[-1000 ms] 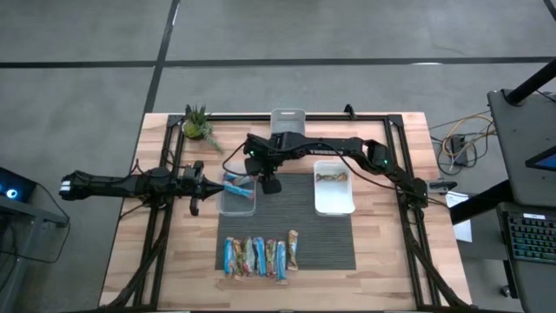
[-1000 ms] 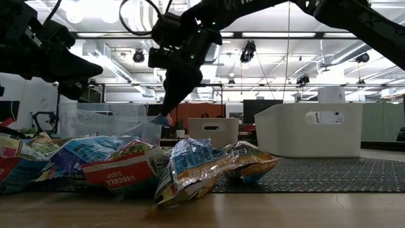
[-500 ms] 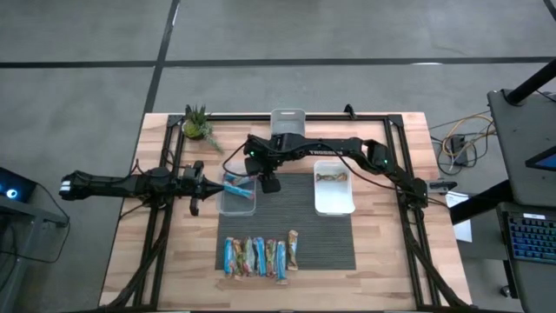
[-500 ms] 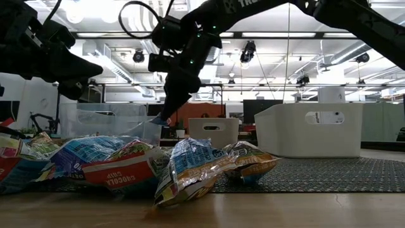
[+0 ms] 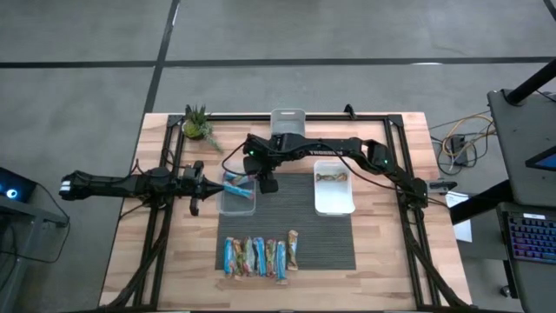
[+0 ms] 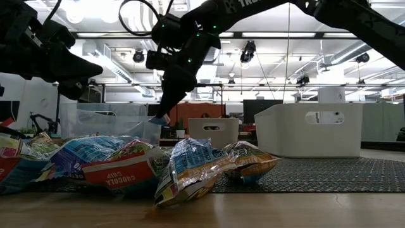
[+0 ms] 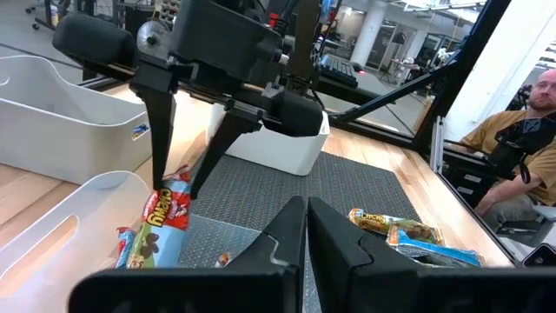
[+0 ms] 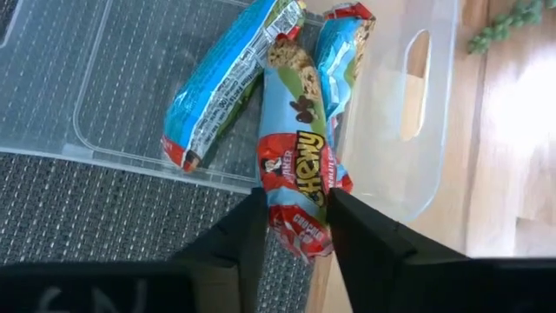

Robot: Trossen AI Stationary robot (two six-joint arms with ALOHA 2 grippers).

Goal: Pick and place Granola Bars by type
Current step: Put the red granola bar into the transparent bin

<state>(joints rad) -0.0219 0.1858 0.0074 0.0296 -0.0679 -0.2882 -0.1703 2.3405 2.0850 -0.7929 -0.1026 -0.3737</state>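
Observation:
My right gripper [image 5: 255, 181] reaches over the clear bin [image 5: 238, 207] at the mat's far left and is shut on a blue and red granola bar [image 8: 295, 148]. Two more blue bars [image 8: 221, 91] lie in that bin. Several bars [image 5: 259, 256] lie in a row on the dark mat's near edge. One brownish bar [image 5: 331, 177] lies in the white bin [image 5: 334, 204]. My left gripper [image 5: 200, 185] is shut and empty, just left of the clear bin. My right gripper pinches the bar's red end [image 8: 297, 228] between its two fingers. The fingers [image 7: 162, 130] come from above, pointing down. The bar hangs below them over the clear bin's right part; I cannot tell whether its lower end touches the bars in the bin.
A third bin [image 5: 287, 117] stands at the table's far edge, and a small potted plant [image 5: 197, 124] at the far left. Black frame rails [image 5: 161, 235] run along both table sides. A person [image 7: 521, 130] sits beyond the table.
My right gripper has gone a little toward the table's left edge with the bar, which still hangs below its fingers over the clear bin.

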